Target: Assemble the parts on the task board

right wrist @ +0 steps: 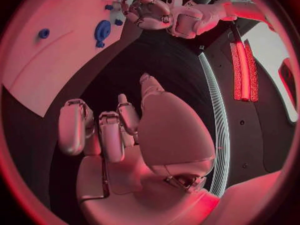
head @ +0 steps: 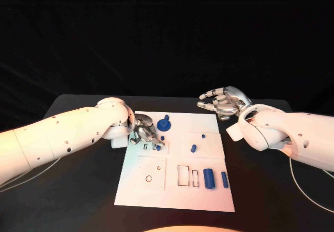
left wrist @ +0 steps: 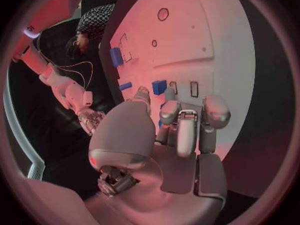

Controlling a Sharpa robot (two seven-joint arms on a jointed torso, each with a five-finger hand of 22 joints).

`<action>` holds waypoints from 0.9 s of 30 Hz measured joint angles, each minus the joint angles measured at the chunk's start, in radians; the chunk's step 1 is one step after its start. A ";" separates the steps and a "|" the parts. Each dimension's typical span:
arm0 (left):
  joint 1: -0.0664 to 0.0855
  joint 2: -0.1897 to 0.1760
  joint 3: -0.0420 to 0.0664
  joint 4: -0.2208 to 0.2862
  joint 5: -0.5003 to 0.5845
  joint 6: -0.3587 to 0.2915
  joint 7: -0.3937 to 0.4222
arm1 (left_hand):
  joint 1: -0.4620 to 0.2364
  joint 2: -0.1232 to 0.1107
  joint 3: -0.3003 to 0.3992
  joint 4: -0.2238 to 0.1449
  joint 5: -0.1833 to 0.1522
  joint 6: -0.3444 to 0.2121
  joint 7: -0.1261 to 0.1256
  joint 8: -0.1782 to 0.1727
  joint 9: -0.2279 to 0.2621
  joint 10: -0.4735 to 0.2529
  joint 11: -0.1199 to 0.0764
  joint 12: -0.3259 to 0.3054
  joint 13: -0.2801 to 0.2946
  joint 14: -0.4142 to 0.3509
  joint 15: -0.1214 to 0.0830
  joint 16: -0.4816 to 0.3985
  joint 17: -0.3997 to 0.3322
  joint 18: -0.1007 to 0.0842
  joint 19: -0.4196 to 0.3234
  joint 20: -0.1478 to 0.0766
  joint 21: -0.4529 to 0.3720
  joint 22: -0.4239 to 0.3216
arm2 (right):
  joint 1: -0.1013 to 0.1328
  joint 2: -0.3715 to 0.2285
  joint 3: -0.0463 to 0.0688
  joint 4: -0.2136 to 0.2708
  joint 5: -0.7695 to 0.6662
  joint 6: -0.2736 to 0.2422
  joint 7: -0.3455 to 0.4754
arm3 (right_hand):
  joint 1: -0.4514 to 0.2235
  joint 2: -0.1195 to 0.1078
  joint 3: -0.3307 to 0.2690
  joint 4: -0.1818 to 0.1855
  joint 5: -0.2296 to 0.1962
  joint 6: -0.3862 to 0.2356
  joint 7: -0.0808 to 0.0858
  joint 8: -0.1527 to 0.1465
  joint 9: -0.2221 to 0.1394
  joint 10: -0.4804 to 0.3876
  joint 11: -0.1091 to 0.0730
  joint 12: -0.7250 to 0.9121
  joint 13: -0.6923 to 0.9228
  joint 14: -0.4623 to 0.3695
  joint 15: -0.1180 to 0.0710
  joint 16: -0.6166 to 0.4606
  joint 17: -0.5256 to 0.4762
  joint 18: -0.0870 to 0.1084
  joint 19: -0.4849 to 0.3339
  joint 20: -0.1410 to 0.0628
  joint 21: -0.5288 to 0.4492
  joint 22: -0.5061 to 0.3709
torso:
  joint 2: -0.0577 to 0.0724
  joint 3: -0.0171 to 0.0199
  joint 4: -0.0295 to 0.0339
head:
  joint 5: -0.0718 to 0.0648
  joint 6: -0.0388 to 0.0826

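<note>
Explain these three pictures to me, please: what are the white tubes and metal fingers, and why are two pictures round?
The white tubes are a robot's two arms, each ending in a silver hand. The square picture comes from a camera on its head, looking down at a black table. The round ones come from fisheye cameras at each wrist, behind that hand, so straight edges bend.

On the table lies the task board, a white plate with cut-out slots. Small blue parts rest on it: a round gear-like piece, two cylinders side by side, and some little pegs.

The left hand is over the board's far left corner, fingers curled down at a slot; whether it holds anything, I cannot tell. The right hand is beyond the board, open, holding nothing.
</note>
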 measured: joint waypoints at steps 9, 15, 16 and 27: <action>0.000 0.004 -0.001 -0.002 0.002 0.011 -0.002 | 0.009 0.009 -0.003 -0.003 0.000 0.004 -0.004 0.006 0.010 0.004 -0.004 0.000 0.000 0.000 0.000 0.000 0.000 0.000 0.000 0.000 0.005 0.003 | 0.000 0.003 0.000 -0.003 0.000 0.004 -0.004 | 0.000 0.000 0.000 0.000 0.000 0.000 0.000 0.000 0.000 0.000 0.000 0.000 0.000 0.000 0.000 0.000 0.001 0.000 0.000 0.000 0.000 0.000 | 0.000 0.0000 -0.0001 | -0.001 -0.001; 0.000 0.007 -0.003 -0.005 0.008 0.015 -0.003 | 0.034 0.026 -0.003 -0.003 0.000 0.007 -0.007 0.006 0.025 0.007 -0.007 0.000 0.002 -0.004 -0.004 0.000 0.000 0.000 0.000 0.000 0.008 0.006 | -0.001 0.004 -0.001 -0.005 0.000 0.007 -0.006 | 0.000 0.000 0.000 0.000 0.000 0.000 0.000 0.000 -0.001 0.000 0.000 0.000 0.000 0.000 0.000 -0.004 0.001 0.000 0.000 0.000 0.000 0.000 | 0.000 0.0002 0.0000 | -0.001 -0.001; 0.000 0.008 -0.003 -0.005 0.009 0.016 -0.003 | 0.034 0.026 -0.003 -0.003 0.000 0.007 -0.007 0.006 0.026 0.007 -0.007 0.000 0.002 -0.004 -0.004 0.000 0.000 0.000 0.000 0.000 0.008 0.006 | -0.001 0.004 -0.001 -0.005 0.000 0.007 -0.007 | -0.003 0.003 0.000 0.000 0.000 0.000 0.000 0.000 -0.001 0.000 0.000 0.000 0.000 0.000 0.000 -0.004 0.001 0.000 0.000 0.000 0.000 0.000 | 0.000 0.0003 0.0000 | -0.001 -0.001; 0.000 0.013 -0.005 -0.010 0.023 0.018 -0.004 | 0.053 0.037 0.010 -0.001 0.004 0.011 -0.011 0.009 0.038 0.009 -0.009 0.000 0.008 0.000 -0.007 0.004 0.000 0.000 0.004 -0.004 0.008 0.008 | -0.001 0.005 -0.001 -0.007 -0.001 0.011 -0.011 | -0.004 0.004 0.000 0.000 0.000 0.000 0.000 0.000 -0.001 0.000 0.000 0.000 0.000 0.000 0.000 -0.004 0.001 0.000 0.000 0.000 0.000 0.000 | 0.000 0.0002 0.0000 | -0.003 -0.004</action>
